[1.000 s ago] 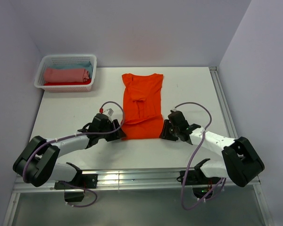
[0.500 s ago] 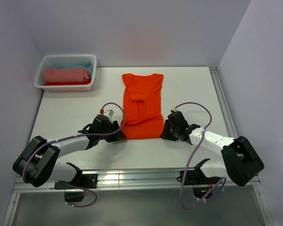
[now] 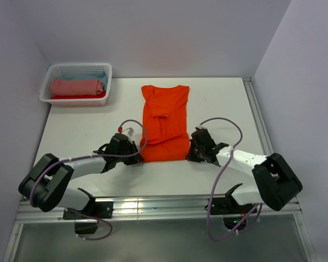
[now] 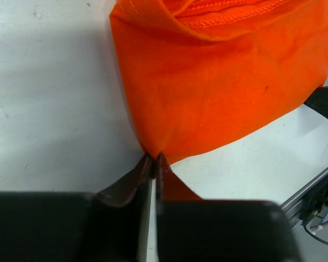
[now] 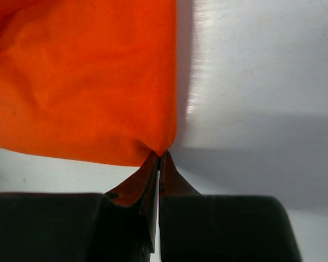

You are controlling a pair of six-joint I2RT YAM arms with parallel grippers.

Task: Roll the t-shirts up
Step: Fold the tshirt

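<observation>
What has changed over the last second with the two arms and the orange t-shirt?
A little. The left claw and right claw crept slightly inward toward the orange t-shirt. They are now pinched shut on its two near corners, having been partly open before. The shirt lies where it was, and the white basket has not moved.

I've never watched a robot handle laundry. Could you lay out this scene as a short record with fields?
Garment: orange t-shirt, folded narrow, flat on the table, collar away from the arms
Left gripper: shut on the shirt's near left corner
Right gripper: shut on its near right corner
Basket: white, far left corner, holding a folded pink garment with blue and red cloth around it
</observation>
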